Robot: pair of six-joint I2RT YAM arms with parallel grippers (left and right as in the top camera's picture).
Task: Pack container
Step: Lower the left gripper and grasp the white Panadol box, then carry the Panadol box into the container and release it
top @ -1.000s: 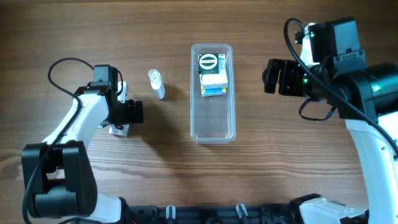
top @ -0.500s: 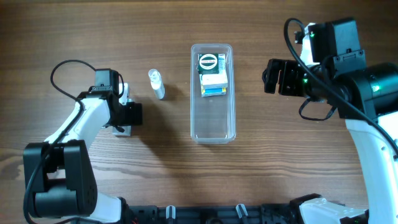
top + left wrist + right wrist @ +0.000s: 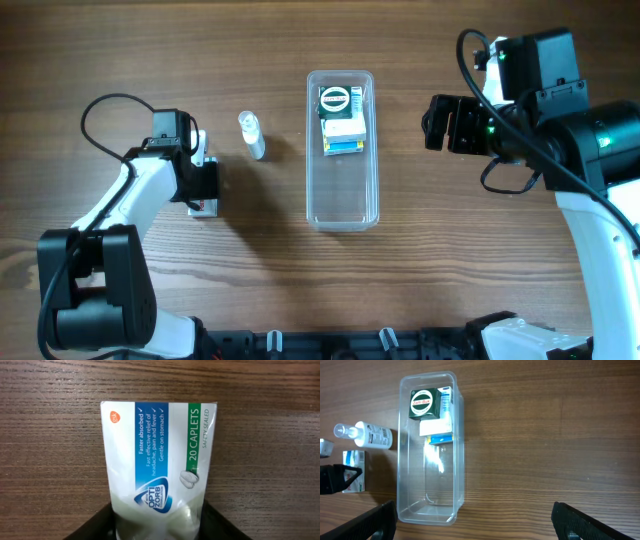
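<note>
Cardboard this light crushes easily, so I want a gentle squeeze from my left end effector (image 3: 157,525), straddling the caplet box (image 3: 159,455) by its long sides (gripped or not, I cannot tell), with the stiff clear container (image 3: 343,190) mid-desk (image 3: 500,280) and my right end effector (image 3: 475,522) wide open, empty.

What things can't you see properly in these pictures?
1. Left wrist view: the left gripper is cut off by the bottom edge, so whether it squeezes the caplet box is unclear.
2. Overhead view: the left arm hides most of that box.
3. Right wrist view: the green box in the container covers part of the white-and-blue box beneath.
4. The bottle label is too small to read.
</note>
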